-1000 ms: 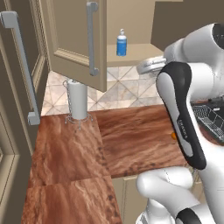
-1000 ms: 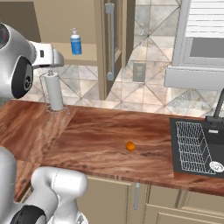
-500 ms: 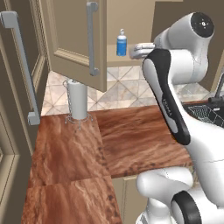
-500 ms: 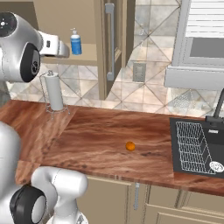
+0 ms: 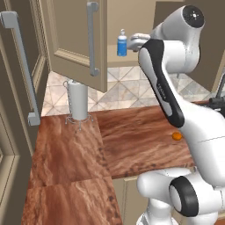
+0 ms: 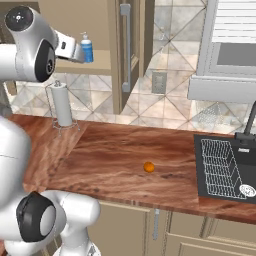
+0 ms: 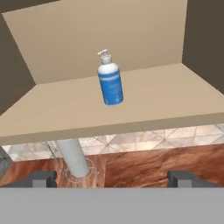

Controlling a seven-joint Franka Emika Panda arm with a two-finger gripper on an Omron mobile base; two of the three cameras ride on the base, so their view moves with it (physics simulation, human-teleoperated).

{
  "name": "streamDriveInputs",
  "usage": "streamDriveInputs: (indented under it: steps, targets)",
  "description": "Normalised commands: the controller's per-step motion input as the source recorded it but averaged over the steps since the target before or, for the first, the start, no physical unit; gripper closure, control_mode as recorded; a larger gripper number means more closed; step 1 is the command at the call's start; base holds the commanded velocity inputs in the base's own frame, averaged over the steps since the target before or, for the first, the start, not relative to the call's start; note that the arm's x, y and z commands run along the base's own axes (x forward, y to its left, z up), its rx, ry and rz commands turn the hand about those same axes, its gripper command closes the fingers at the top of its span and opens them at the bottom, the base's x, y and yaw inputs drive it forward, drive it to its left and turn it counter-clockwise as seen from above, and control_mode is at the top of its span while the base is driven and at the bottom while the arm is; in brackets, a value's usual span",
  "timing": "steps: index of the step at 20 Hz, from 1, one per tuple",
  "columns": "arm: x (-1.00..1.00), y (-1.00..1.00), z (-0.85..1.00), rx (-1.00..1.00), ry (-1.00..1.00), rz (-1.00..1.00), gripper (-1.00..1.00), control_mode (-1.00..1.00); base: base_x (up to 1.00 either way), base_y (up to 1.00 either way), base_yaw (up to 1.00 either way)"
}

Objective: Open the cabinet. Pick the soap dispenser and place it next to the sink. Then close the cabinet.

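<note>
The beige cabinet stands open, its left door (image 5: 79,39) and right door (image 6: 127,50) swung outward. The soap dispenser (image 5: 121,44), a small blue bottle with a white pump, stands upright on the cabinet's shelf (image 7: 166,96). It is also in the right base view (image 6: 87,48) and at the middle of the hand view (image 7: 110,81). My gripper (image 5: 134,42) is raised level with the shelf, just in front of the bottle and apart from it. It stands open (image 7: 111,179), the fingertips (image 7: 41,178) spread wide with nothing between them. The sink (image 6: 200,165) lies at the far right.
A white paper towel roll (image 5: 79,101) on a wire stand sits below the shelf. A small orange ball (image 6: 148,167) lies on the wooden counter (image 6: 110,155). A tall brown cabinet (image 5: 9,110) with a grey handle stands at the left. A dark faucet (image 6: 250,125) rises behind the sink.
The arm has swung up and in toward the open cabinet, bringing the hand close to the blue bottle. The jaws stayed open; the bottle has not moved.
</note>
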Motion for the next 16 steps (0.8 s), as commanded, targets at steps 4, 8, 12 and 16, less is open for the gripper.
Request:
streamDriveInputs:
  steps: [4, 8, 12, 16]
  targets:
    - [0.29, 0.00, -0.21, 0.00, 0.00, 0.00, -1.00, -1.00, 0.00, 0.00, 0.00]
    - [0.47, 0.00, -0.19, 0.00, 0.01, 0.00, -1.00, -1.00, 0.00, 0.00, 0.00]
    - [0.44, 0.00, 0.00, 0.00, 0.00, 0.00, -1.00, -1.00, 0.00, 0.00, 0.00]
    - [0.38, 0.00, 0.00, 0.00, 0.00, 0.01, -1.00, -1.00, 0.00, 0.00, 0.00]
